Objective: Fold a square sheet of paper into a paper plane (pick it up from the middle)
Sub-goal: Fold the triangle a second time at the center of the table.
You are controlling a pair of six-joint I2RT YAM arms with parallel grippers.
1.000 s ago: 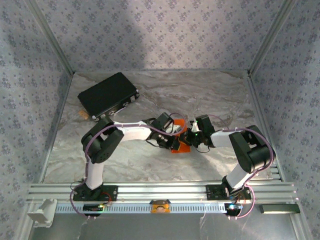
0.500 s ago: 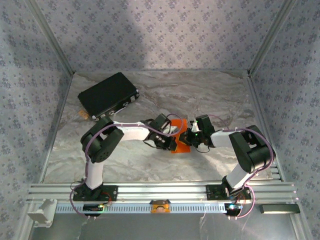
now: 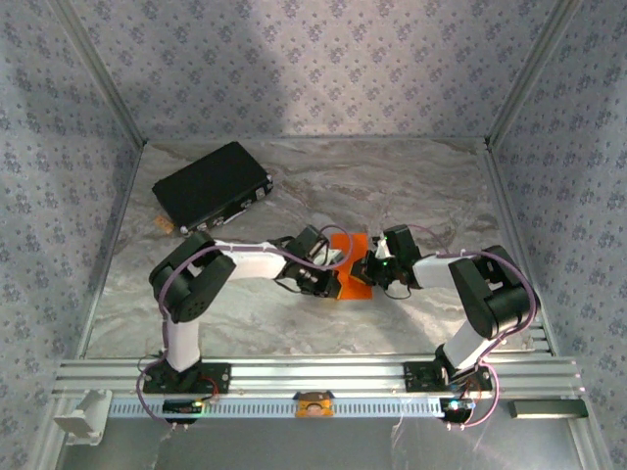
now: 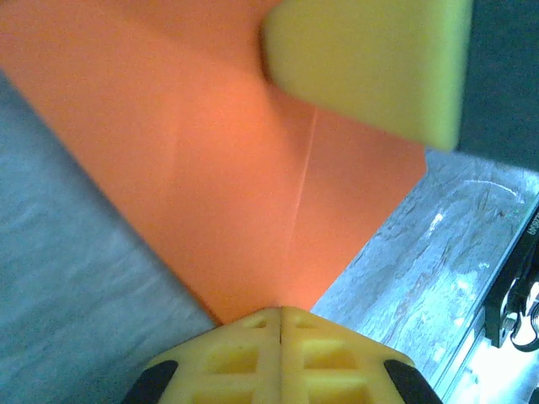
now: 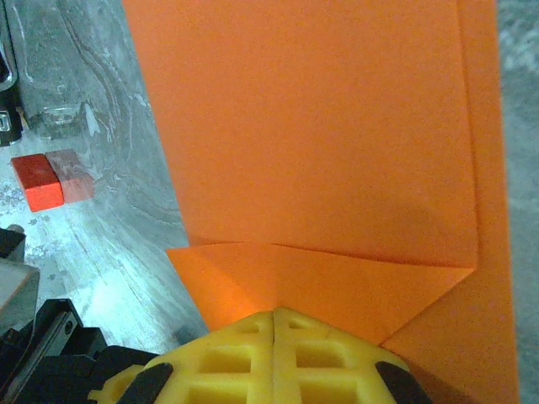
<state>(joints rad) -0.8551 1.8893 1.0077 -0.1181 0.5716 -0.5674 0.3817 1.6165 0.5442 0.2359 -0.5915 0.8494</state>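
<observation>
The square sheet of paper (image 3: 351, 257) is bright orange and lies partly folded on the marble table between my two grippers. In the left wrist view the paper (image 4: 236, 168) shows a centre crease, and its corner runs under my left gripper (image 4: 280, 316), whose yellow tips are shut together on it. One of the right gripper's fingers (image 4: 370, 67) rests on the far side. In the right wrist view the paper (image 5: 320, 126) has a folded flap, and my right gripper (image 5: 274, 318) presses on it with shut tips. From above, the left gripper (image 3: 333, 266) and right gripper (image 3: 371, 266) face each other. A paper plane is out of view.
A black case (image 3: 211, 184) lies at the back left of the table (image 3: 411, 186). A small red block (image 5: 38, 181) sits on the marble left of the paper. Patterned walls and metal rails (image 3: 313, 372) enclose the table.
The left arm's elbow has swung left and its gripper has slid a little left, uncovering more orange paper between the grippers. The right arm has hardly moved.
</observation>
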